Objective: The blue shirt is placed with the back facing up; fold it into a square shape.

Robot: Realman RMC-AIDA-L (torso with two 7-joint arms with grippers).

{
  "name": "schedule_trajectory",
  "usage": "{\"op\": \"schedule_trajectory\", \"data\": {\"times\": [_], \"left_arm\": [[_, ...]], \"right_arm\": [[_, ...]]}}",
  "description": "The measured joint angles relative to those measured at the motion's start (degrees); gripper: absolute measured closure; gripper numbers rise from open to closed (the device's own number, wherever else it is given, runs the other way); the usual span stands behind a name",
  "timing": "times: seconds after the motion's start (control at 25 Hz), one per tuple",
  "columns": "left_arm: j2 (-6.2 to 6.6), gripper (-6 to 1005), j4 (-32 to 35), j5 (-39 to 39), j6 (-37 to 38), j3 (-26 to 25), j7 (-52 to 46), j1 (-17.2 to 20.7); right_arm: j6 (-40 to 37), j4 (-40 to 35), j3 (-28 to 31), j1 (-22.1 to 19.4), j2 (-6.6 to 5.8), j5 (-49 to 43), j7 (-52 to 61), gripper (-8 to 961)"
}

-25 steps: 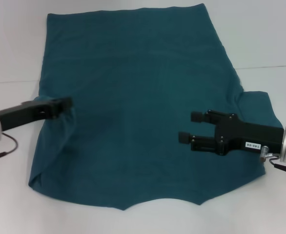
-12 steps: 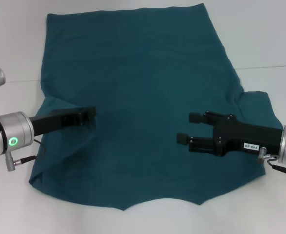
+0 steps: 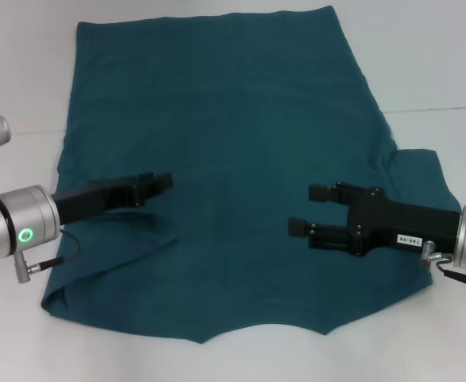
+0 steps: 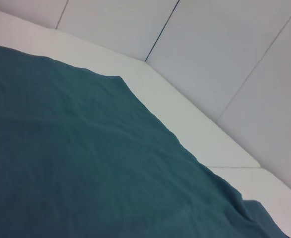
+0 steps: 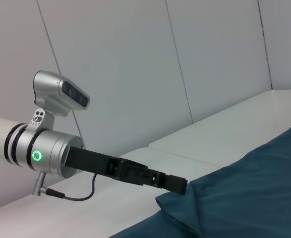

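One blue shirt (image 3: 233, 159) and two grippers are seen. The shirt is spread flat on the white table (image 3: 440, 72), plain side up. Nothing else is seen on the table, and nothing hides the shirt but the two arms. The left gripper (image 3: 157, 185) is pinched together over the shirt's left side, where a fold of cloth lies released, folded in over the shirt. The right gripper (image 3: 306, 210) is held over the shirt's right side, its fingers apart, with nothing between them.
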Motion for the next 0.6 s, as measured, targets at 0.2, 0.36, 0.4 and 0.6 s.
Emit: {"op": "schedule_trajectory", "data": {"times": [0.2, 0.36, 0.4, 0.6], "left_arm": [[0.11, 630, 1.4, -0.4, -2.6, -0.7, 0.1, 1.3], [0.24, 408, 3.8, -0.5, -8.5, -1.4, -0.3, 3.5], [0.36, 368, 4.1, -0.5, -9.8, -2.0, -0.6, 3.9], [1.32, 133, 3.7, 0.1, -13.7, -5.8, -1.7, 4.9]], "right_arm": [[0.2, 0.0, 0.2, 0.0, 0.00, 0.0, 0.1, 147], [0.5, 0.0, 0.7, 0.0, 0.08, 0.1, 0.2, 150], [0.5, 0.0, 0.7, 0.0, 0.08, 0.1, 0.2, 150], [0.1, 0.0, 0.9, 0.0, 0.03, 0.1, 0.5, 153]]}}
